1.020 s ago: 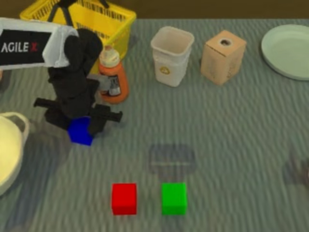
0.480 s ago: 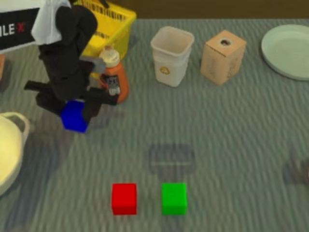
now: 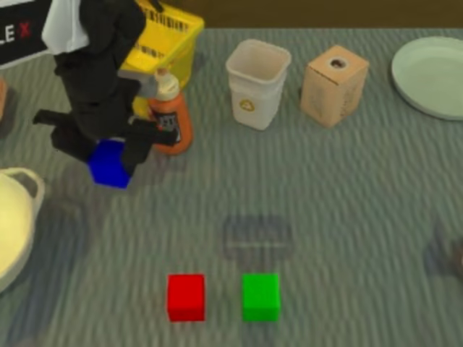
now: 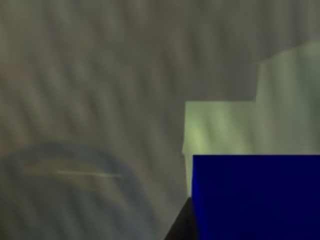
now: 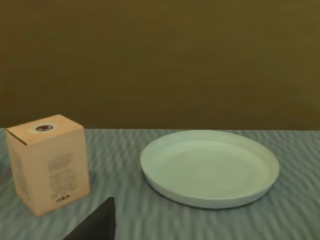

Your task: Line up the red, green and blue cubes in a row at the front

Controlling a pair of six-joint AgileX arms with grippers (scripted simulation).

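My left gripper (image 3: 108,157) is shut on the blue cube (image 3: 108,170) and holds it above the table at the left, beside the orange bottle (image 3: 168,114). In the left wrist view the blue cube (image 4: 255,197) fills the corner, with one dark finger (image 4: 184,225) against its side. The red cube (image 3: 186,296) and the green cube (image 3: 260,296) sit side by side near the front edge, a small gap between them. My right arm is outside the top view. Only one of its fingers (image 5: 97,225) shows in the right wrist view, standing wide with nothing held.
A yellow basket (image 3: 170,36) stands at the back left behind the bottle. A white cup (image 3: 258,83), a tan box (image 3: 334,85) and a pale plate (image 3: 434,76) line the back. A cream bowl (image 3: 11,224) sits at the left edge.
My left gripper has carried the blue cube up and toward the back left, away from its earlier spot on the table. The red and green cubes have not moved.
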